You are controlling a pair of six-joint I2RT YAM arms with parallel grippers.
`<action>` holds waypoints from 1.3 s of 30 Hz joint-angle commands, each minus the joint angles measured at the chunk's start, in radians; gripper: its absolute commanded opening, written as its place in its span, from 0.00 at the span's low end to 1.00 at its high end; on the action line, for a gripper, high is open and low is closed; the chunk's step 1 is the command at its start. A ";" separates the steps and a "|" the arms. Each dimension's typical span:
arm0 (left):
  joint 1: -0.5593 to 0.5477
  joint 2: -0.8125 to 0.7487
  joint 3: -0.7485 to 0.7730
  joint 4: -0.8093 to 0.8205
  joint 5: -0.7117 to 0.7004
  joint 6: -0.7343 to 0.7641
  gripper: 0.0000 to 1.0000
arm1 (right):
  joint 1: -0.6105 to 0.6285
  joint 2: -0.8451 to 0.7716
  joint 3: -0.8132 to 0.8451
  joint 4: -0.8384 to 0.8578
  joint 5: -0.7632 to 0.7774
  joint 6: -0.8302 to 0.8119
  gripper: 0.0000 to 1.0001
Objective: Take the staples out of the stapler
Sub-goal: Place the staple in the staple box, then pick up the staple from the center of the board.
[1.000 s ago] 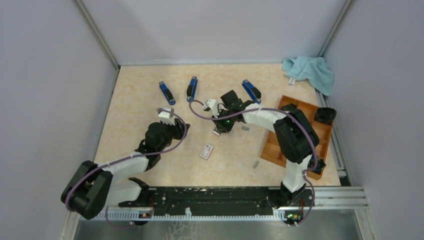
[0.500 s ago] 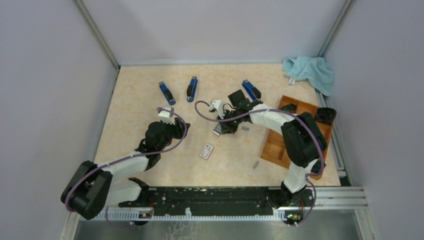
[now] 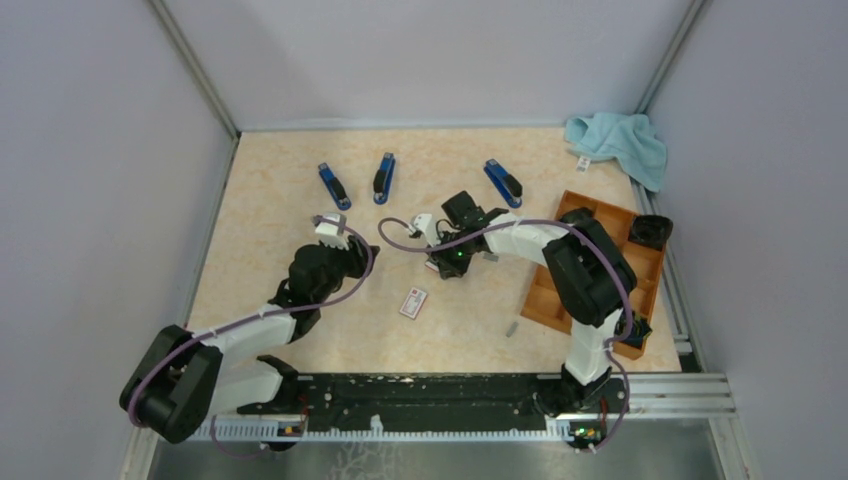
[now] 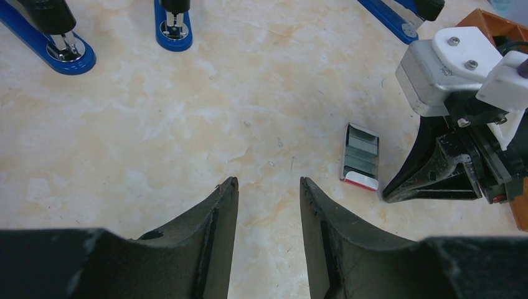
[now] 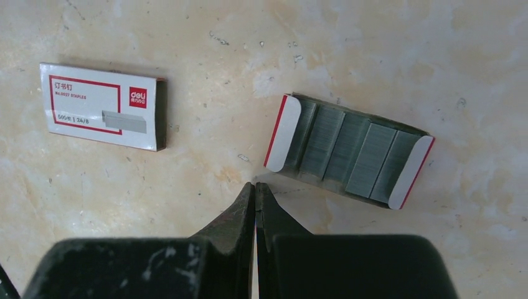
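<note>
overhead, top external view: three blue staplers lie at the far side of the desk (image 3: 270, 200): left stapler (image 3: 334, 186), middle stapler (image 3: 383, 177), right stapler (image 3: 503, 182). a white box (image 3: 413, 302) with a red label lies mid-desk, and a loose staple strip (image 3: 511, 328) lies just beside the wooden tray (image 3: 533, 300).

left wrist view: my left end effector (image 4: 266, 184) is partly open above the desk and grips nothing; the open staple tray (image 4: 361, 156) lies off to its right.

right wrist view: my right end effector (image 5: 255, 187) is closed, its fingers pressed together with nothing visible between them. its tip is just beside the open staple tray, where the staples (image 5: 348, 152) lie as grey strips side by side.
</note>
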 commanded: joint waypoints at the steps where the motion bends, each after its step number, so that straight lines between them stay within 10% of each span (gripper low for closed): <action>1: 0.004 -0.016 -0.012 0.035 -0.004 -0.004 0.47 | 0.012 0.003 0.017 0.090 0.043 0.053 0.00; 15: 0.004 -0.017 -0.014 0.036 -0.002 -0.003 0.47 | 0.062 -0.021 0.025 0.179 0.101 0.187 0.02; 26: 0.004 0.021 0.113 -0.028 0.349 -0.154 0.77 | -0.171 -0.416 0.058 -0.006 -0.363 0.064 0.09; 30: -0.017 0.088 0.128 0.090 0.501 -0.399 0.72 | -0.368 -0.524 0.046 0.070 -0.614 0.201 0.37; 39: -0.541 0.176 0.386 -0.323 -0.273 -0.514 0.72 | -0.536 -0.598 -0.101 0.563 -0.843 0.849 0.51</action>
